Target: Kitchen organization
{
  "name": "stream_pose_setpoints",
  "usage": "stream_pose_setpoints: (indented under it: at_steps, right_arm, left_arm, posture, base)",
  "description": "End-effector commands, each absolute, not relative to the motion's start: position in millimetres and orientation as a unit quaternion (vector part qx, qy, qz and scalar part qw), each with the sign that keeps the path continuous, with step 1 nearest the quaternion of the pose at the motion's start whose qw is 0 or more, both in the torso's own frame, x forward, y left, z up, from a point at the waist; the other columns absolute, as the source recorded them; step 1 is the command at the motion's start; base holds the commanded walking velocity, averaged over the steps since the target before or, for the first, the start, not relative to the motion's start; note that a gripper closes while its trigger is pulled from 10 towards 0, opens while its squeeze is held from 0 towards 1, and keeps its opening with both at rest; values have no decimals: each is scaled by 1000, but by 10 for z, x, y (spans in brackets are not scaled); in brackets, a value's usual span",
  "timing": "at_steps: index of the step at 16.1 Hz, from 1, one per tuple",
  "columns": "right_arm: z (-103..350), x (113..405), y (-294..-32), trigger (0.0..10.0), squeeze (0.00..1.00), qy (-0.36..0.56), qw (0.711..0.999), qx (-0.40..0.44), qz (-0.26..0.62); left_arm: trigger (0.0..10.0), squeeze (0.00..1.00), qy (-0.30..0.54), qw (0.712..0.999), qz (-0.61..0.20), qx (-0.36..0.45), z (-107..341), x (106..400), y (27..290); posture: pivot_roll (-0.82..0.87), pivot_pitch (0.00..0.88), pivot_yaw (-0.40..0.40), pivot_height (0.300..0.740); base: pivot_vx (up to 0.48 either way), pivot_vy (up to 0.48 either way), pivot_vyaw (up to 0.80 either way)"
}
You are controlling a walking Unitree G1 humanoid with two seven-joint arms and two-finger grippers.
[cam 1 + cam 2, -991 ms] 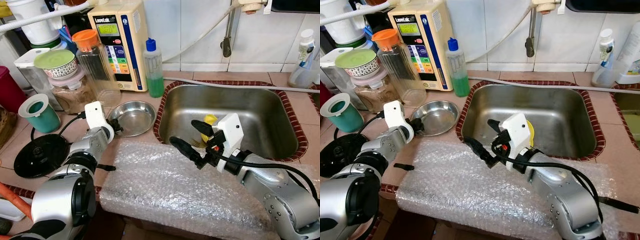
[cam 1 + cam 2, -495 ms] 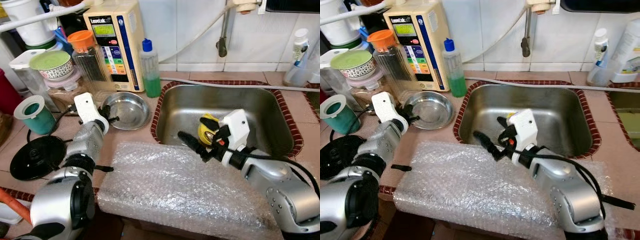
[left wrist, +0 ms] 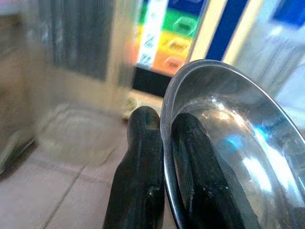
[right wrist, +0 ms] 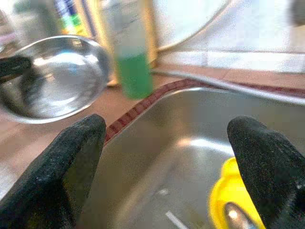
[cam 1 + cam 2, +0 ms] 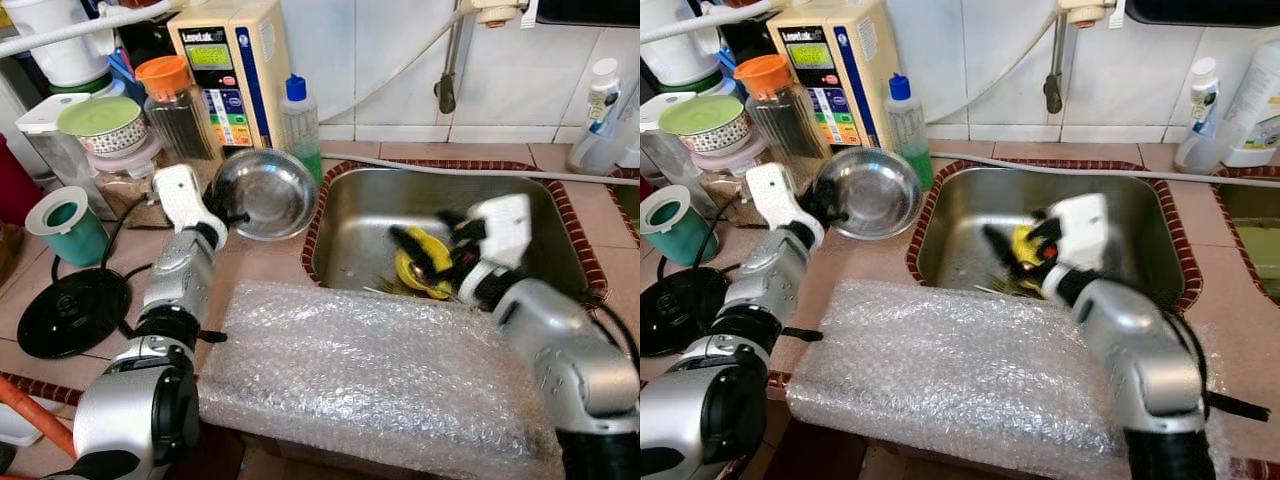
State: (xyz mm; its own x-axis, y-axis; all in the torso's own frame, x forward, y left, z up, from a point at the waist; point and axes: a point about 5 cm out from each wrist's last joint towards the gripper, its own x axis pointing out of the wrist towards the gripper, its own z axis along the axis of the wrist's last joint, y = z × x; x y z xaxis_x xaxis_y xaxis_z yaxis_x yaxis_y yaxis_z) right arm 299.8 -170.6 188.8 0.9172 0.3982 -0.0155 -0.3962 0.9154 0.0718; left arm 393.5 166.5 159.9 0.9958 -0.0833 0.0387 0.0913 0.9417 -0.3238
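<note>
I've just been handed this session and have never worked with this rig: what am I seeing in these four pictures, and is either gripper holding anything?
This is a humanoid robot with two silver arms, each ending in a gripper of two black fingers. The two wide pictures come from its head camera, looking down at a kitchen counter; each close-up comes from a camera on one wrist.

The left gripper is shut on the rim of a steel bowl, held tilted beside the sink. The left wrist view shows one finger outside the rim and one inside.

The right gripper is open above the sink, over a yellow item and some cutlery.

A bubble wrap sheet covers the counter's front. Behind the bowl stand a green liquid bottle, an orange-lidded jar and a water machine.
</note>
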Motion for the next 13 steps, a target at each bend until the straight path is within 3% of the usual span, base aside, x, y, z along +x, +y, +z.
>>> stream_pose_setpoints:
  at_steps: [1, 5, 13]
  right_arm:
    - [1954, 3039, -1720, 10000, 0, -4, 981, 39, 191]
    - [2105, 3107, -1688, 10000, 0, -44, 976, 93, 193]
    - [2118, 3151, -1578, 10000, 0, -50, 971, 109, 206]
  left_arm:
    - [0, 0, -52, 982, -72, -168, 1768, 3959, 1610]
    - [0, 0, -97, 970, -177, -138, 1804, 3846, 1255]
    - [0, 0, -148, 948, -245, -136, 1966, 3682, 969]
  posture:
    - [-46, 0, 115, 740]
    - [-49, 0, 118, 740]
    - [-43, 0, 113, 740]
  base:
    - [0, 0, 0]
    - [0, 0, 0]
    - [0, 0, 0]
